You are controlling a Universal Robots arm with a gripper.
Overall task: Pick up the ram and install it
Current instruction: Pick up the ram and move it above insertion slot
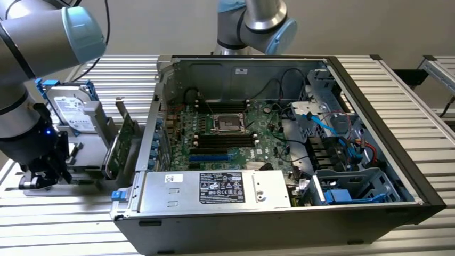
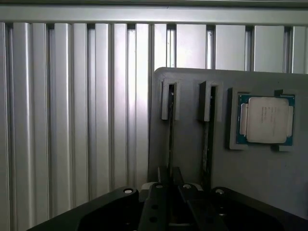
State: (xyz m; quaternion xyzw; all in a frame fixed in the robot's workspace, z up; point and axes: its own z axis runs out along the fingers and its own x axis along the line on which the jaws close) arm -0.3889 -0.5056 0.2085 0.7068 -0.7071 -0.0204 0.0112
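Exterior view: a slatted metal desk [image 1: 398, 80] is carrying an open computer case [image 1: 284, 234], its black memory sockets [image 1: 224, 141] lying bare near the middle of the board. At the exterior view's left, the arm [image 1: 21, 122] is reaching down, its gripper [image 1: 42, 178] hanging low over a grey holder [image 2: 255, 178] beside the hard drive [image 1: 71, 109] and the upright expansion card [image 1: 122, 146].

Wrist view: the gripper has closed at a narrow holder slot where a thin dark edge, likely the ram [image 2: 170, 134], is standing. The jaws are nearly shut. This looks like the pick-up step; lifting calls for a straight pull along the slot. A second slot [image 2: 210, 139] and a processor chip [image 2: 266, 119] are sitting just beside, leaving little side room.
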